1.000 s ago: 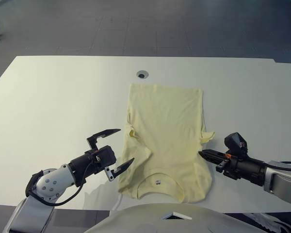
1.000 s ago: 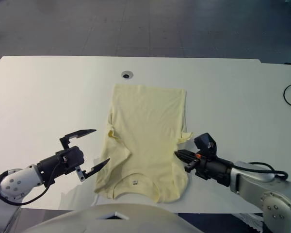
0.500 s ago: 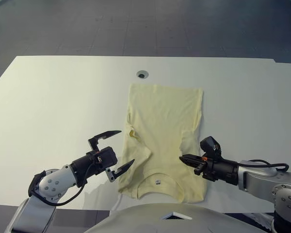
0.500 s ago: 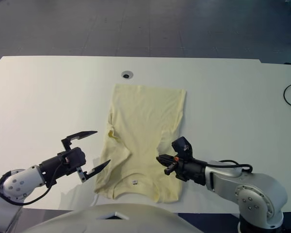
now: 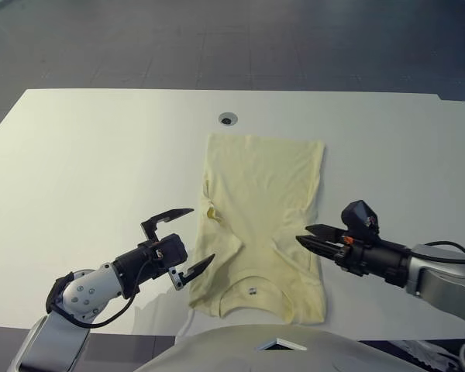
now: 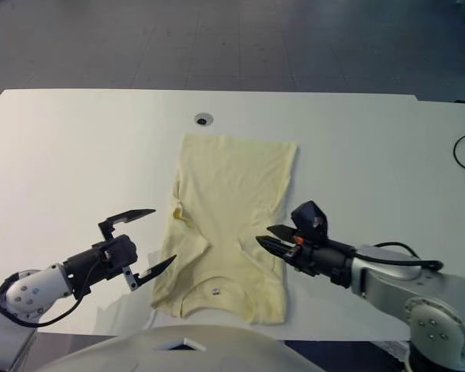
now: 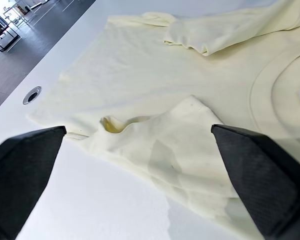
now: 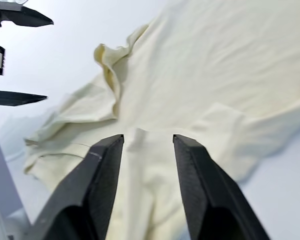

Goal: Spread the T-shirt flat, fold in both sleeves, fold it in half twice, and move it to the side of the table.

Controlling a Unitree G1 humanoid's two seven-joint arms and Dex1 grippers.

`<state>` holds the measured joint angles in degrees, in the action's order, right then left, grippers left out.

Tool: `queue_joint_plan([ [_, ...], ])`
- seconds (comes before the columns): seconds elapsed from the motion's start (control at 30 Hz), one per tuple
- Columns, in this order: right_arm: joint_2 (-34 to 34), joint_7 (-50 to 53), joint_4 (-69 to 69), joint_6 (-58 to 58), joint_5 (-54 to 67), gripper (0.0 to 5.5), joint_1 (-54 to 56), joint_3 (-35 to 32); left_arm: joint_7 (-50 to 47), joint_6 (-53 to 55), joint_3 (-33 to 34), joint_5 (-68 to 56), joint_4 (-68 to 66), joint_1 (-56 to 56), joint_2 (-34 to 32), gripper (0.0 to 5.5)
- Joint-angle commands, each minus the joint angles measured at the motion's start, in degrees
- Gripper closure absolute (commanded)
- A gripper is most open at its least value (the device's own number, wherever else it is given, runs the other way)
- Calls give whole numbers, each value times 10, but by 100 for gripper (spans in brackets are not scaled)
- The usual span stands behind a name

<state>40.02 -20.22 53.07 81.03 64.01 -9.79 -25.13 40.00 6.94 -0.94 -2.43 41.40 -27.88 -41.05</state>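
- Two grippers are flanking the lower half of a pale yellow T-shirt (image 5: 263,186). The shirt is lying at the middle of the white table (image 5: 93,155), with its collar toward the bottom edge of the frame and its hem toward the top.
- Both sleeves are lying folded in over the body, and the one on the picture's left is bunching into a small ridge.
- Left gripper (image 5: 202,232), at the lower left of the frame, is hovering just beside the shirt's left edge. Its fingers (image 7: 20,175) are spreading wide and holding nothing.
- Right gripper (image 5: 303,233), at the lower right, is hanging over the shirt's right side by the folded sleeve. Its fingers (image 8: 102,185) are standing narrowly apart with no cloth between them.
- One round hole (image 5: 228,118) is sitting in the tabletop just above the hem's left corner.
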Motion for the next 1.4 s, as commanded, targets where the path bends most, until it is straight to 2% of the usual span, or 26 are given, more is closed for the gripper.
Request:
queue_joint_plan([
  [0.03, 70, -29, 13, -58, -70, 290, -49, -11, 1, -1, 6, -1, -6, 3, 0, 10],
  [0.17, 138, -66, 14, -156, -195, 226, -121, 43, 1, -2, 8, -2, -7, 3, 0, 10],
  [0.3, 177, -100, 14, -250, -297, 172, -188, 102, 2, -3, 10, -3, -9, 3, -1, 10],
  [0.53, 203, -136, 20, -355, -414, 51, -254, 177, 2, -4, 12, -3, -8, -1, 0, 10],
  [0.63, 199, -147, 26, -370, -432, 13, -268, 181, 2, -4, 13, -4, -8, -2, -1, 10],
  [0.93, 195, -178, 53, -386, -456, 13, -300, 179, 2, -6, 14, -5, -13, -3, 1, 10],
  [1.27, 193, -195, 68, -404, -472, 13, -292, 223, 1, -7, 12, -1, -15, -4, 1, 10],
  [1.4, 188, -220, 69, -462, -391, 13, -299, 178, -1, -60, 35, 3, -34, -4, -1, 10],
])
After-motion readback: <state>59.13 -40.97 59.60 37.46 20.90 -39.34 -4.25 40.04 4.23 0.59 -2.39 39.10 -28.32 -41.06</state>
